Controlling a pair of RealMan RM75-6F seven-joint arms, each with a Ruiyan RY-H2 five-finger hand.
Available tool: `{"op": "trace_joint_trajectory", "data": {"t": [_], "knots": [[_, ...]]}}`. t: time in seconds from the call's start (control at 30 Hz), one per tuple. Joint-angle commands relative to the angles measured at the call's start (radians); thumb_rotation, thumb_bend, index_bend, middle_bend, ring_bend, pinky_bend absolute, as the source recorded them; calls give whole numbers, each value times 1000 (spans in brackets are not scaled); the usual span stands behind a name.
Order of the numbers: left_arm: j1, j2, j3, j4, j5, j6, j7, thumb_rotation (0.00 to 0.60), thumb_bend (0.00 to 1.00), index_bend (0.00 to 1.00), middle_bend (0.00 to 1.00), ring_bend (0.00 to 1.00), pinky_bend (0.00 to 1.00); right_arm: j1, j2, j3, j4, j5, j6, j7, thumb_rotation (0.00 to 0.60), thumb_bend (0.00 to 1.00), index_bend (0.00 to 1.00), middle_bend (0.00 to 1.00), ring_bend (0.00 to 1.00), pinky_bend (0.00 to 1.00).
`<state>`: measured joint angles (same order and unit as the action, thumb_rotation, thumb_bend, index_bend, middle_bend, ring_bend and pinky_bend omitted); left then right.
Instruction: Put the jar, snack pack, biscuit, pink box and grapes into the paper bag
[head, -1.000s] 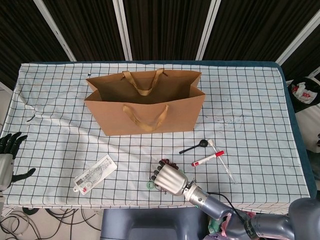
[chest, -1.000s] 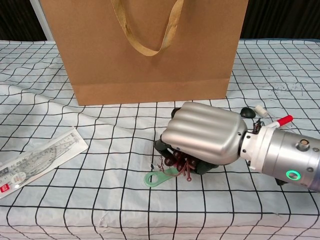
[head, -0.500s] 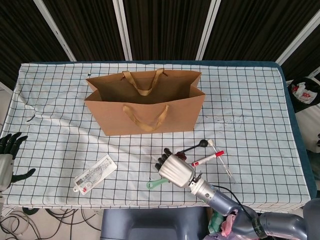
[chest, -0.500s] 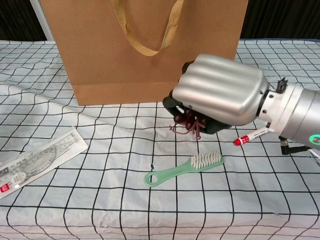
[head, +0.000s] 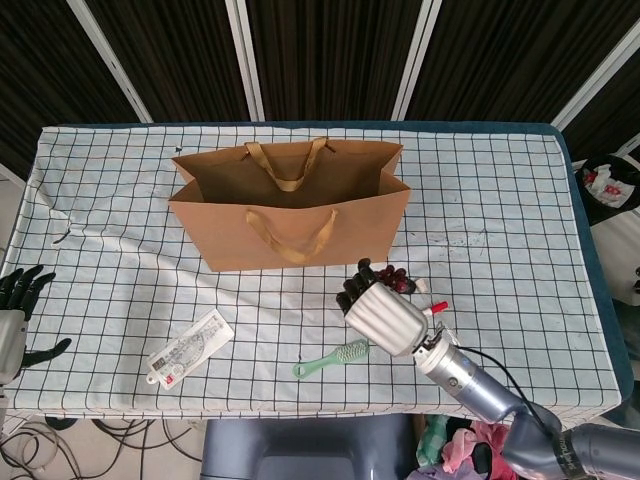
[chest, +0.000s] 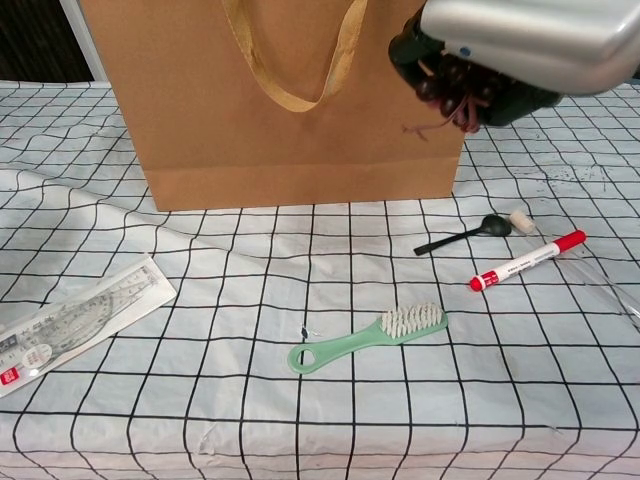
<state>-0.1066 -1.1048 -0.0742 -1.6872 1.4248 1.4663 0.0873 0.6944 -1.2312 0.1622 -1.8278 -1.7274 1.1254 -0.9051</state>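
My right hand (head: 383, 312) (chest: 520, 45) is lifted off the table and grips a bunch of dark red grapes (head: 390, 278) (chest: 458, 88), whose stems dangle below the fingers. It hovers in front of the right end of the brown paper bag (head: 290, 215) (chest: 290, 100), which stands open at the middle of the table. My left hand (head: 18, 300) hangs open off the table's left edge, holding nothing. Jar, snack pack, biscuit and pink box do not show in either view.
A green brush (head: 332, 359) (chest: 368, 338) lies on the checked cloth in front of the bag. A red marker (chest: 527, 260), a black spoon (chest: 462, 235) and a clear tube lie to its right. A packaged ruler set (head: 190, 347) (chest: 70, 320) lies at the front left.
My right hand rose from the table with the grapes and moved right and toward the bag, uncovering the green brush. The left hand stayed still.
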Motion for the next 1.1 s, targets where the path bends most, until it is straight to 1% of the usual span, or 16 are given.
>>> {"op": "trace_joint_trajectory", "data": {"t": [0.03, 0.2, 0.33, 0.43, 0.53, 0.73, 0.9, 1.03, 1.1], "knots": [[0, 0, 0, -1, -2, -1, 3, 600, 68, 156, 65, 0, 89, 18, 112, 41, -71, 13, -45, -33, 600, 444, 589, 544, 547, 369], [1, 5, 0, -6, -4, -1, 1, 600, 68, 156, 65, 0, 89, 32, 205, 87, -103, 39, -67, -52, 600, 444, 599, 545, 547, 368], [3, 7, -3, -6, -6, 3, -6, 600, 69, 156, 65, 0, 89, 43, 244, 129, -110, 75, -67, -50, 600, 445, 599, 544, 547, 369], [4, 9, -4, -6, -5, 6, -14, 600, 69, 156, 65, 0, 89, 59, 263, 171, -108, 128, -66, -6, 600, 445, 599, 543, 546, 369], [5, 11, -5, -5, -4, 9, -18, 600, 68, 156, 65, 0, 89, 73, 268, 198, -98, 162, -63, 41, 600, 445, 599, 542, 546, 369], [7, 13, -10, -5, -10, 12, -25, 600, 68, 156, 65, 0, 89, 107, 255, 245, -48, 178, -32, 74, 600, 444, 600, 542, 546, 369], [4, 11, -13, -3, -22, 4, -21, 600, 68, 156, 65, 0, 89, 152, 250, 271, -13, 188, -55, 77, 600, 444, 603, 541, 546, 372], [2, 9, -16, -1, -29, 0, -17, 600, 69, 156, 65, 0, 91, 207, 233, 302, 17, 231, -90, 100, 600, 444, 603, 541, 546, 381], [1, 9, -16, -1, -33, -3, -16, 600, 69, 156, 65, 0, 93, 234, 219, 310, 34, 247, -112, 106, 600, 444, 603, 541, 546, 381]]}}
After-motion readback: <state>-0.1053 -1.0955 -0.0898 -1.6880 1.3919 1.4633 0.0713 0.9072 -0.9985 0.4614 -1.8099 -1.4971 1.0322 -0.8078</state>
